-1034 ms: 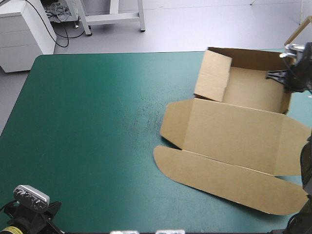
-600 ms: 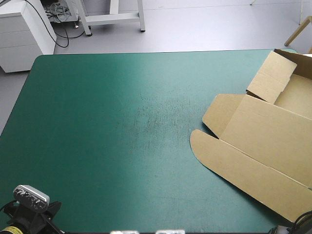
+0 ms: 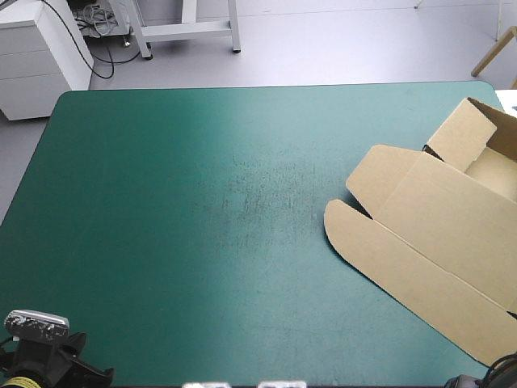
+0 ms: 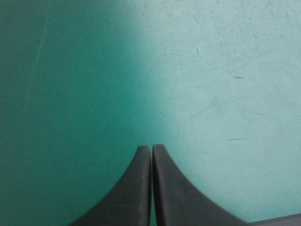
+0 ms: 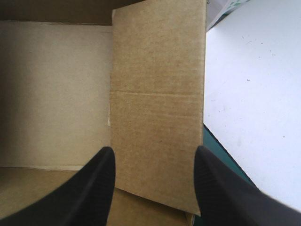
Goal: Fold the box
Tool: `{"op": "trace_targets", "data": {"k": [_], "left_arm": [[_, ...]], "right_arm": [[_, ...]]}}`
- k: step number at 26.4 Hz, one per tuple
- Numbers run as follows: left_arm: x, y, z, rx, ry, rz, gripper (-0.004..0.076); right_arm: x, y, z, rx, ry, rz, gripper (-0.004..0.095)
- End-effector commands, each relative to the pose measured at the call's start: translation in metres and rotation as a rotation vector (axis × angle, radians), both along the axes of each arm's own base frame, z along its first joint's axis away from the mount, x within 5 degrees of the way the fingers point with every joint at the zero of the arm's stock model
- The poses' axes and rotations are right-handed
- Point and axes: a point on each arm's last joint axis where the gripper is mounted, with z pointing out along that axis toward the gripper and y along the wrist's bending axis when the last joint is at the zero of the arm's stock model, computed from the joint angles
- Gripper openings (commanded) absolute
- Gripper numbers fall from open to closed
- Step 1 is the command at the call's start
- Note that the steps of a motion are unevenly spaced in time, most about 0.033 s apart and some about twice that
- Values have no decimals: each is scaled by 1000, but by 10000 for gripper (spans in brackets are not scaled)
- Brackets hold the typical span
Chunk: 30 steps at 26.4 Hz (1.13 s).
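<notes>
Sprawling at the table's (image 3: 161,202) four o'clock: the box (image 3: 436,234), walls partly raised. Wrist views alone show left end effector (image 4: 151,149) clenched, right end effector (image 5: 154,150) released over it.

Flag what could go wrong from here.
The box lies at the table's right edge, partly out of the high view; a tug could slide it off.
The right end effector is open, with a panel between its fingers ungripped; it could flop.
The left end effector, shut over bare cover, cannot brace it.

The box (image 3: 436,234) is cut off by the high view's right edge, hiding most of its tray.
</notes>
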Motion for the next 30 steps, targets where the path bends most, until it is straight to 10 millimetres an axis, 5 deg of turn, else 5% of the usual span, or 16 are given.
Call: {"op": "trace_targets", "data": {"k": [1, 4, 8, 19, 25, 30], "left_arm": [[4, -1, 10, -12, -64, 15, -10], [4, -1, 10, -12, -64, 15, -10], [4, -1, 10, -12, -64, 15, -10], [4, -1, 10, -12, -64, 15, -10], [4, -1, 10, -12, -64, 15, -10], [4, -1, 10, -12, -64, 15, -10]], "right_arm": [[-21, 20, 54, -90, -153, 103, 456], [-42, 46, 82, -94, -252, 171, 261], [-67, 68, 85, -121, -236, 219, -17], [-164, 148, 47, -107, -339, 255, 0], [-200, 198, 1, -117, -323, 492, 0], [-224, 221, -35, -103, -303, 647, 0]]}}
